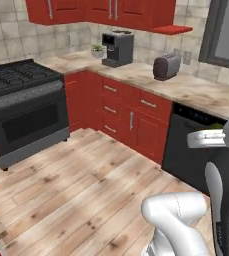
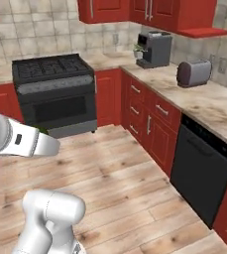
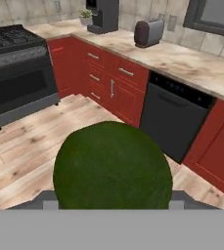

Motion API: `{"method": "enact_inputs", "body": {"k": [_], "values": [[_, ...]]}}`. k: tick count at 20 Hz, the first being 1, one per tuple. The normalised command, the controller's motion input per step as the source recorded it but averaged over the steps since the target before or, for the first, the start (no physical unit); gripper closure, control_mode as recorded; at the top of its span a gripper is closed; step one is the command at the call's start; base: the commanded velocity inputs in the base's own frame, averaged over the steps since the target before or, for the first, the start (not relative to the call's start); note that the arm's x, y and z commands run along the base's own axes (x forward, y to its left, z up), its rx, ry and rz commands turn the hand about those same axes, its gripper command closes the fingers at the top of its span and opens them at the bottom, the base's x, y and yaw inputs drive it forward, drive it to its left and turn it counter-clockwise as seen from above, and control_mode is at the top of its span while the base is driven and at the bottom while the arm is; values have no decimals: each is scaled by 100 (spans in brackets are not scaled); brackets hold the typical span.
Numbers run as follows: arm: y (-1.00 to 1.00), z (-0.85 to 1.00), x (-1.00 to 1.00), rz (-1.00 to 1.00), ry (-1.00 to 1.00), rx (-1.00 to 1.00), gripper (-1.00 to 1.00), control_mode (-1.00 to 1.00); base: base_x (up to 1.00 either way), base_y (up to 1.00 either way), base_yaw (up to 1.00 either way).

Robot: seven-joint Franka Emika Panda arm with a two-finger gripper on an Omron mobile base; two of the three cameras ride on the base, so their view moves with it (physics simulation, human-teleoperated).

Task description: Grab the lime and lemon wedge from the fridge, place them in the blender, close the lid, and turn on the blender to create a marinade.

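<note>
Red cabinets (image 1: 136, 120) along tiled walls, plank floor (image 1: 76, 185), pale bench (image 3: 191, 63) running from 10 to 3 o'clock in the hand view. On the bench: coffee machine (image 1: 117, 48), toaster (image 1: 166, 66), small plant (image 1: 97, 50). Black stove (image 1: 21, 107) at 9 o'clock in the left base view, dark dishwasher (image 3: 169, 119) under the bench at 3 o'clock of the hand view.

Lime (image 3: 112, 166) sitting large and dark green at 6 o'clock of the hand view, tight between the fingertips (image 3: 49, 201); a sliver of green also showing at the arm's end in both base views. Pincer (image 3: 112, 202) spread fairly wide and closed on the lime, carried high over the floor.

Likely step: carrying the lime toward a blender, with the lemon wedge left to fetch. Risk from here: a round, smooth fruit held by two narrow tips, apt to roll or squirt out on a quick swing or a jolt of the base, then dropping to the floor and rolling under the cabinets. Further risk: clipping the bench edge with the lime while swinging across, loosening the hold.
</note>
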Motion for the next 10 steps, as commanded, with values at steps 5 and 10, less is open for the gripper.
{"method": "enact_inputs", "body": {"k": [5, 10], "values": [[0, 0, 0, 0, 0, 0, 100, 100, 39, -2, 93], [0, 0, 0, 0, 0, 0, 100, 100, 63, -6, 86]]}}
